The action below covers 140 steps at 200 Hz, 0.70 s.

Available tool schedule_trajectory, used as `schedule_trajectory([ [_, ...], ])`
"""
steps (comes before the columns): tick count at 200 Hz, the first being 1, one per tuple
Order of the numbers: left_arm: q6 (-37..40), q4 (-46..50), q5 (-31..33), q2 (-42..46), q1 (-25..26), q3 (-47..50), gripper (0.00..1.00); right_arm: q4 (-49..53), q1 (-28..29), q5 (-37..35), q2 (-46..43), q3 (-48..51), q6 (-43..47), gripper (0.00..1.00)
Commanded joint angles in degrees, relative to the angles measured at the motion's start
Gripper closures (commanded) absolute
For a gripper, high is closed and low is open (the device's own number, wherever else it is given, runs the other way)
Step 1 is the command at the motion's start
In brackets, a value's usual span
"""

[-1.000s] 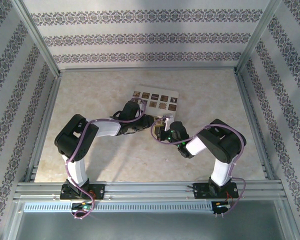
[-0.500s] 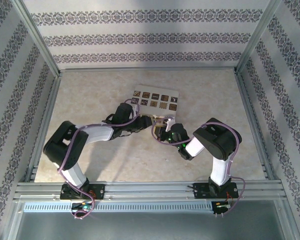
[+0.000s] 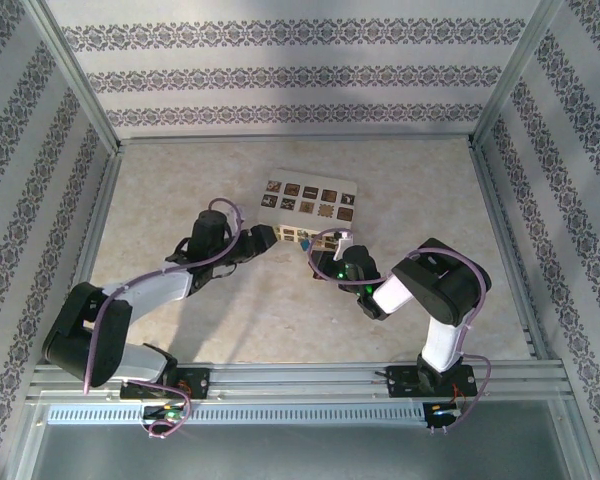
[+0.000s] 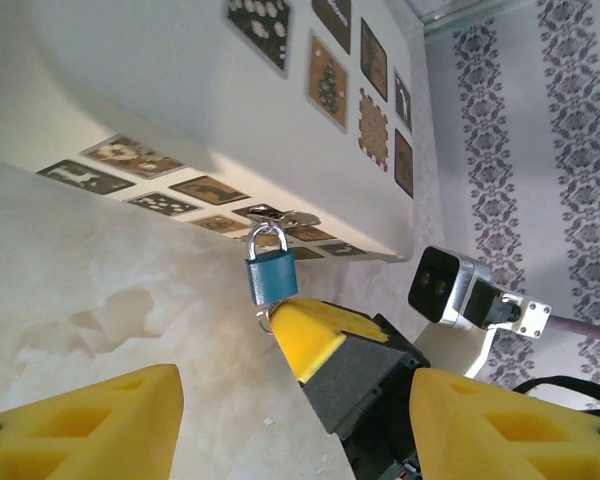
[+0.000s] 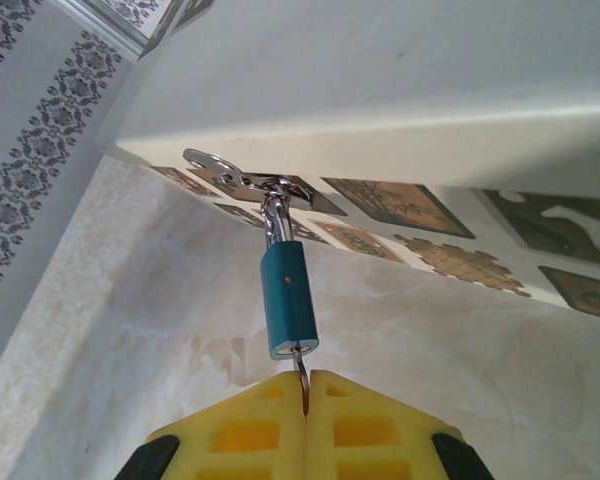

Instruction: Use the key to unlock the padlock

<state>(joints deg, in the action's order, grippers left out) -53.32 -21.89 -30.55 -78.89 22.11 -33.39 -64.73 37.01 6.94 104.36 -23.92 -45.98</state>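
Jaws: right gripper (image 5: pixel 305 392) clamped on key (image 5: pixel 301 363) in blue padlock (image 5: pixel 287 300); left gripper (image 3: pixel 264 238) open, empty. Risk: unbraced padlock swivels on hasp (image 5: pixel 248 182), key slips.

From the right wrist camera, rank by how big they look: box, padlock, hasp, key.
1. box
2. padlock and hasp, which look about alike, so they are unranked
3. key, just a sliver showing

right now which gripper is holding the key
The right gripper: it is shut on the key sticking out below the blue padlock. The left gripper is open and holds nothing.
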Motion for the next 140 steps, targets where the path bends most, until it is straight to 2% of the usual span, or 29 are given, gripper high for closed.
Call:
schedule_trajectory([
  [1,-2.4,-7.01,-3.35,1.11,-1.0,1.84,0.34,-0.81,0.52,1.01,-2.53,-0.09,-3.96,1.0],
  [36,-5.11,-12.26,-2.27,2.2,-1.01,5.91,0.13,0.47,0.79,0.97,-3.54,-0.03,-6.75,1.0],
  [54,-7.13,-14.03,-1.8,2.6,-0.95,7.53,0.09,0.83,1.12,0.93,-3.64,0.06,-8.09,1.0],
  [91,-14.06,-23.61,-4.41,-1.47,-0.91,9.56,0.08,1.09,1.39,1.67,-3.65,-0.43,-10.58,1.0],
  [140,-25.31,-45.36,-7.1,-16.47,-0.37,9.88,0.19,2.01,1.66,1.59,-4.06,-0.91,-12.41,1.0],
])
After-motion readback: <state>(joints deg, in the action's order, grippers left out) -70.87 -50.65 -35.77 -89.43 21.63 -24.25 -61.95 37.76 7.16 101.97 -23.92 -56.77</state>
